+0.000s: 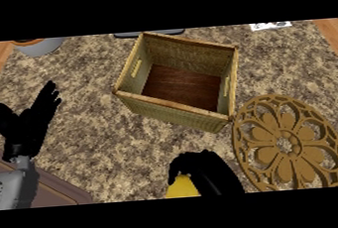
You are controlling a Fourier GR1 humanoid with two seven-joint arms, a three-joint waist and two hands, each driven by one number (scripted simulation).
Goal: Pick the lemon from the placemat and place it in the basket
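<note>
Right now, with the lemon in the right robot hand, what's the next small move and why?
Probably carry the lemon up and forward toward the basket: the right robot hand is curled round it near the view's lower edge, short of the basket's near wall, beside the placemat.

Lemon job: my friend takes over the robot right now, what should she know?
Right hand: curled round the lemon, low in the head view, left of the round mat.
Left hand: open, fingers up, resting at the left, holding nothing.
Basket: open, nothing inside, just above the right hand in the view.
Done: lemon picked off the mat.
Left: carry it over the basket and let go.
</note>
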